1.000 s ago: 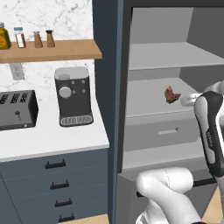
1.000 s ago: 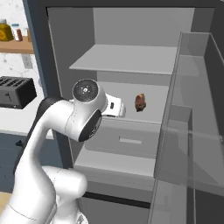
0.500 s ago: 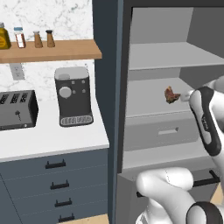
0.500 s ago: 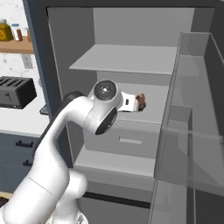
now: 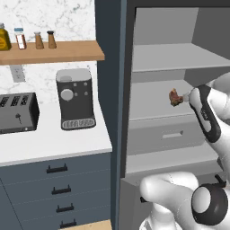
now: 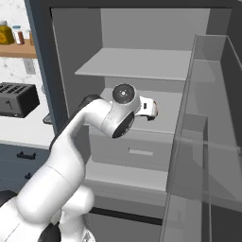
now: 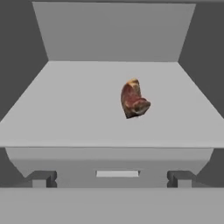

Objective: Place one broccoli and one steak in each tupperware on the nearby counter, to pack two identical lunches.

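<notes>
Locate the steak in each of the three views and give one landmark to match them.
Left base view: the steak lies right of centre on the fridge's middle shelf, just left of the arm's wrist.
Right base view: the arm's wrist covers where it would lie.
Hand view: the steak lies near picture centre, on the shelf, ahead of the gripper.
Shared landmark: the drawer under that shelf, with its pale handle slot.

Lighting: even, diffuse, rendered — no glare, no hard cast shadows. Fridge interior point(image 7: 113, 39) flat grey, side walls darker. Sharpness: soft, low resolution; no edge distortion.
</notes>
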Tool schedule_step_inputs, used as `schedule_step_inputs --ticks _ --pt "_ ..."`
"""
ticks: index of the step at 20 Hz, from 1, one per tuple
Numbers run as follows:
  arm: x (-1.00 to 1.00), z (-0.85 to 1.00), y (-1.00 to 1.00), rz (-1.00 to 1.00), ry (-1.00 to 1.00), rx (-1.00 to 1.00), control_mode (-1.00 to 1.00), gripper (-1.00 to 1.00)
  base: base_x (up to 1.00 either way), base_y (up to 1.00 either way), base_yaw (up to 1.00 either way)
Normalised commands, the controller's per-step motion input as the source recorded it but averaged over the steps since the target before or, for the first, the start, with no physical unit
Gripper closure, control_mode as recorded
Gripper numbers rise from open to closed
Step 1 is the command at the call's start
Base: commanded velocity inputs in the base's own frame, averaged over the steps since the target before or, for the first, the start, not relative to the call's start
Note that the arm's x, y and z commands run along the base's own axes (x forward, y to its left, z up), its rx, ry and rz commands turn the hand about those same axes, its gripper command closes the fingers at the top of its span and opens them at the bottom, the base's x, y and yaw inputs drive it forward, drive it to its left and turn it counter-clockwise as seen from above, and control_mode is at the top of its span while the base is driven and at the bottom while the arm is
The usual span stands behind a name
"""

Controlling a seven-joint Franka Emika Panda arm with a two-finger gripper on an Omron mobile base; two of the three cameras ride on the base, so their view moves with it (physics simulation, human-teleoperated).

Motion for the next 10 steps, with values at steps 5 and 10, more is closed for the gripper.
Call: schedule_step_inputs --ticks 5,10 --pt "0.48 -0.22 -0.06 0.0 0.0 0.0 -1.0 -1.0 0.0 0.0 0.0" --pt "0.17 -0.15 -0.15 0.0 0.0 0.0 -1.0 -1.0 0.0 0.0 0.0"
